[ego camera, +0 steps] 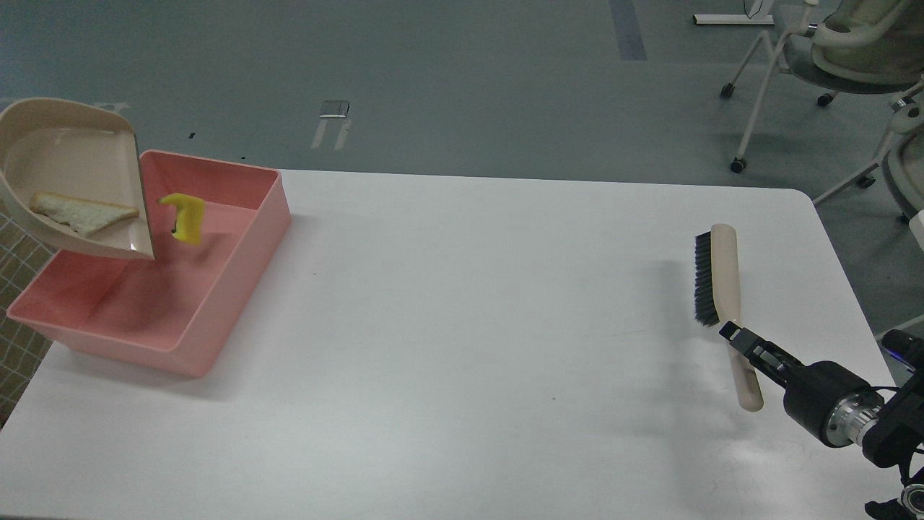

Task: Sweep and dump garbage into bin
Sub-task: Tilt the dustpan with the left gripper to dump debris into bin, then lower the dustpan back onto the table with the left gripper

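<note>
The beige dustpan (72, 152) hangs tilted over the left part of the salmon-pink bin (216, 303), mouth down to the right. The pale bread slice (79, 213) lies inside the pan near its lip. The yellow sponge chunk (184, 217) is in the air just off the lip, above the bin's inside. My left gripper is out of view beyond the left edge. My right gripper (738, 338) is at the right of the table, shut on the handle of the beige brush (722, 278) with black bristles, held above the table.
The white table (469, 325) carries the bin at its left end. Office chairs (844, 50) stand on the grey floor at the back right. A checked fabric (14, 339) shows at the left edge.
</note>
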`<state>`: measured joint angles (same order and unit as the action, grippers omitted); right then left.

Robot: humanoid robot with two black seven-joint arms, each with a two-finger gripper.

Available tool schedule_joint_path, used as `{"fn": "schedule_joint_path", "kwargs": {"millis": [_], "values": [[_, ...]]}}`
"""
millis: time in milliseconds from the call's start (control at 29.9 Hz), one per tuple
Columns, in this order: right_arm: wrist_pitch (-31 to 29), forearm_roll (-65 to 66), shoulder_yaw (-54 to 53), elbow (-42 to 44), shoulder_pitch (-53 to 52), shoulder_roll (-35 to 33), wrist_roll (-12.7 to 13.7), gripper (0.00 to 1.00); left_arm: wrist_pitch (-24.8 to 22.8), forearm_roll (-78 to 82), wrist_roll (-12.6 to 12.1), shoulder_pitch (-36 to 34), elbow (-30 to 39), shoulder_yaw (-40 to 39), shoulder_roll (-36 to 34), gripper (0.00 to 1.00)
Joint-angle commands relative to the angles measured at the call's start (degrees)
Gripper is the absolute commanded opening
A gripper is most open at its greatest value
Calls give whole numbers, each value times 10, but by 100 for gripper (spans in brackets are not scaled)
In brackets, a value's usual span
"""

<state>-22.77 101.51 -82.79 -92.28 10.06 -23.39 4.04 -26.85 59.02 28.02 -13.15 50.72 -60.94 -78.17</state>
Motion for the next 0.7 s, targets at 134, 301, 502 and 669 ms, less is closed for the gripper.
{"fn": "schedule_joint_path", "kwargs": {"millis": [134,301,502,669], "values": [[2,-1,0,1,0,10,-3,4,-2,75,0,-6,59,1,-21,0],[2,-2,0,-2,-1,12,-3,4,-1,74,0,-14,63,-1,-41,0],[3,-11,-17,-4,8,12,-3,4,-11,65,0,-115,62,0,-57,0],[3,-11,-32,-3,8,12,-3,4,-11,11,0,-219,61,-1,-31,0]]}}
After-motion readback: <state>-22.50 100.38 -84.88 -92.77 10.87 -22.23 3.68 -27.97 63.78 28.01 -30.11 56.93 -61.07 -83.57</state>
